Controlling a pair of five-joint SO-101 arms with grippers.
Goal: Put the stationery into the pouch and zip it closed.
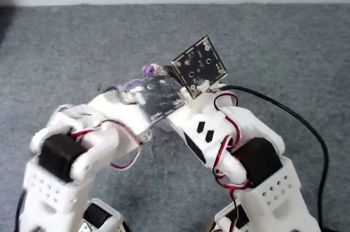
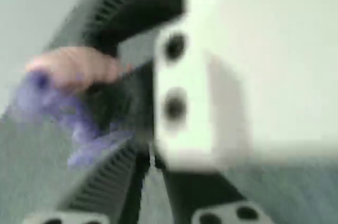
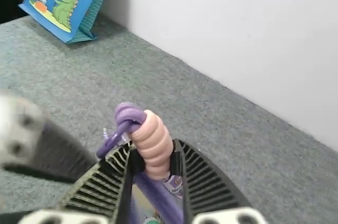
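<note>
Clamping a pink ribbed piece (image 3: pixel 153 147) with a purple loop (image 3: pixel 125 114), the right end effector (image 3: pixel 154 168) holds it over the purple pouch (image 3: pixel 158 203). The left end effector is shut. Beyond the pouch are the grey bench (image 3: pixel 222 113), a white wall (image 3: pixel 237 23) and a dinosaur bag (image 3: pixel 63 2).

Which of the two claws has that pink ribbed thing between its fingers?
The right gripper: its black ribbed jaws clamp the pink ribbed piece, while the left gripper sits beside it.

Purple pouch's carrying loop with pink ribbed coil (image 3: pixel 154 142), upright, clamped in right pincer (image 3: pixel 153 152)
</note>
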